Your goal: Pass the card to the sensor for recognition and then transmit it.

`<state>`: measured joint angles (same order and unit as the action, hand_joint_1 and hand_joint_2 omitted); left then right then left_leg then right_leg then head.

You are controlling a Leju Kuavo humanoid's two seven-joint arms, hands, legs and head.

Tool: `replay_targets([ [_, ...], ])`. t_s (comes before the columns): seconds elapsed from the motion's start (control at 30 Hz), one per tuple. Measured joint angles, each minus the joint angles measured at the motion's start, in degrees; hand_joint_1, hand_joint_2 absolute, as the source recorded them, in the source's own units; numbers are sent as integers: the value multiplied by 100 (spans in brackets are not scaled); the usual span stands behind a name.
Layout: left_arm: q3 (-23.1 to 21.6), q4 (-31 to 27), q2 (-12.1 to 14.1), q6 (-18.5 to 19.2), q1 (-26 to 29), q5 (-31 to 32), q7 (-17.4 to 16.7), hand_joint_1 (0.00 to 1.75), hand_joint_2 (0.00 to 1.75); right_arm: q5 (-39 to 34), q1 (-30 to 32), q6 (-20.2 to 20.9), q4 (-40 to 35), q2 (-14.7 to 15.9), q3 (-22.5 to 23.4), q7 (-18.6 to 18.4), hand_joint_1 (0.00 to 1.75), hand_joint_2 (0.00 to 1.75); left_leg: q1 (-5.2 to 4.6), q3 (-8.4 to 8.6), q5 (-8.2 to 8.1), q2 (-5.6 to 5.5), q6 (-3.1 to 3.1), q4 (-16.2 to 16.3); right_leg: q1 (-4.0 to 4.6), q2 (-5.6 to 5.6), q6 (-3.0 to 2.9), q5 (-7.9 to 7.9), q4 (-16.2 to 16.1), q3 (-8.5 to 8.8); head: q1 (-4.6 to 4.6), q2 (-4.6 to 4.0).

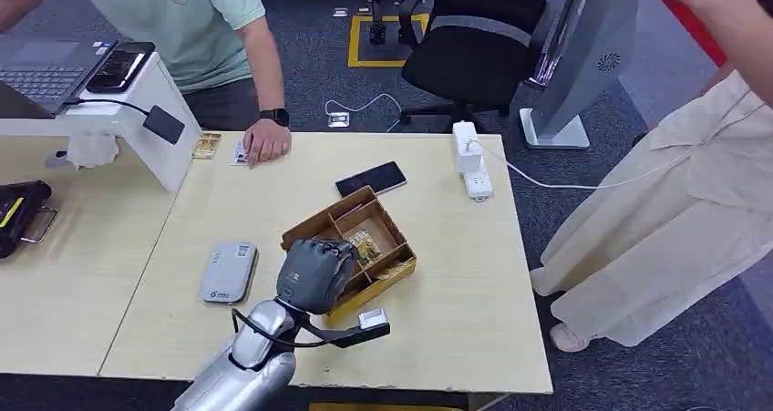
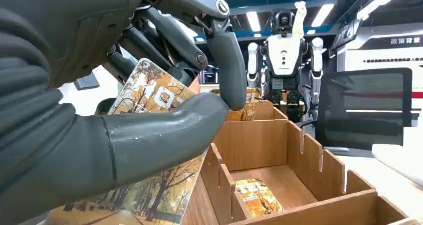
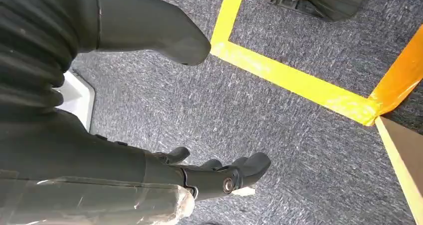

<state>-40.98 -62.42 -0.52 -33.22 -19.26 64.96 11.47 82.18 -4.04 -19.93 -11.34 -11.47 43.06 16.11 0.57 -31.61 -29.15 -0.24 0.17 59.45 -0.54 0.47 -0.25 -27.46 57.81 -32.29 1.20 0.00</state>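
My left hand (image 1: pixel 314 272) hovers over the near-left part of the wooden divided box (image 1: pixel 396 272) on the table. In the left wrist view the left hand (image 2: pixel 149 110) pinches a card with an autumn-tree print (image 2: pixel 149 90) between thumb and fingers, just beside the box wall (image 2: pixel 279 140). More such cards lie in the box compartments (image 2: pixel 257 197) (image 1: pixel 365 245). A grey card reader (image 1: pixel 228 272) lies flat on the table, left of the box. My right hand (image 3: pixel 219 177) hangs above grey carpet with its fingers apart and nothing in them.
A person's hand (image 1: pixel 265 142) rests on the far table edge by a card (image 1: pixel 239 153). A black phone (image 1: pixel 370 179) lies behind the box, a white power strip (image 1: pixel 471 160) at far right. A white stand with a terminal (image 1: pixel 137 92) and laptop (image 1: pixel 46 69) sit at left. Another person (image 1: pixel 675 201) stands right.
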Motion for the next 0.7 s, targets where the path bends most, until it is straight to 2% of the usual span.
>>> replay_targets([
  [0.27, 0, -2, 4, 0, 0, 0, -2, 175, 175, 0, 0, 0, 0, 0, -2, 0, 0, 175, 0, 0, 0, 0, 0, 0, 0, 0, 0, 0, 0, 0, 0, -2],
  [0.33, 22, -101, 7, -151, 17, 92, -22, 175, 175, 39, 1, 7, 0, 0, -11, -35, 0, 175, 0, -2, 1, 0, 0, 0, 0, 0, -1, 1, 0, -1, 0, -2],
  [0.37, 126, -270, 28, -245, 14, 39, -28, 175, 175, 70, 5, 15, 0, 0, -26, -79, 0, 175, 1, -6, 4, 0, 3, 2, 0, 0, -1, 2, 0, -5, 2, -2],
  [0.4, 272, -515, 97, -179, -84, -189, -26, 175, 175, 105, 12, 28, 0, 2, -50, -112, 0, 175, 3, -15, 11, -1, 11, 5, 2, -2, -1, 3, 1, -12, -2, 0],
  [0.47, 624, -904, 214, 137, -439, -605, -28, 175, 175, 111, 7, 28, 0, 2, -76, -120, 0, 175, 5, -20, 18, -2, 6, 5, 1, -2, -5, 13, 1, -16, -15, -2],
  [0.57, 938, -1229, 361, 214, -680, -603, -4, 175, 175, 109, 23, 28, 0, 2, -94, -120, 0, 175, 5, -16, 22, -2, 1, 4, 1, -2, -7, 14, 2, -15, 24, 0],
  [0.7, 1043, -1421, 382, 162, -691, -500, 33, 175, 175, 109, 3, 31, 0, 2, -109, -125, 0, 175, 3, -21, 23, -7, 0, 4, 2, -7, -6, 15, 3, -15, 18, -2],
])
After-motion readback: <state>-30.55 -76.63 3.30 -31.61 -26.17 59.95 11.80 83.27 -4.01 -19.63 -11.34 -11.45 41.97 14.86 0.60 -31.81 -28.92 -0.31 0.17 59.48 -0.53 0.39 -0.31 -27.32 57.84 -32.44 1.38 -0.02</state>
